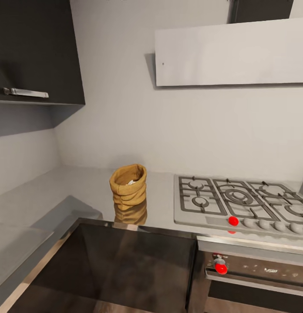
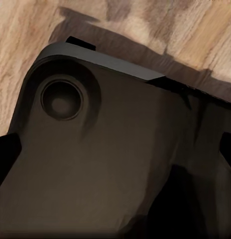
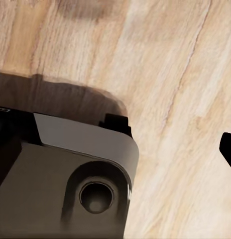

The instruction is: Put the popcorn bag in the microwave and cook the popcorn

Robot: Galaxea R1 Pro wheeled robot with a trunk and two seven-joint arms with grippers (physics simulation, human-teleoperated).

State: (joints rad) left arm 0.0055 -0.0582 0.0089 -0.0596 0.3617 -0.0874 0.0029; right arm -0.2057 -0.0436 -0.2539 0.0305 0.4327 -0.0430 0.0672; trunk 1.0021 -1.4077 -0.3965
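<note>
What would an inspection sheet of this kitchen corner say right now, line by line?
Surface: long grey brushed-steel countertop, faintly reflective, running into the corner.
Job's things: squat tan-brown wrinkled popcorn bag standing upright on it, left of the hob; whitish bits inside.
Clutter: nothing seen.
Grippers: dark fingertip edges at the borders of both wrist views, above the robot's dark base and pale wooden floor; open or shut cannot be told.
Cables: nothing seen.
Surroundings: grey gas hob with one red knob, steel oven below, dark wall cabinet, pale hood.
</note>
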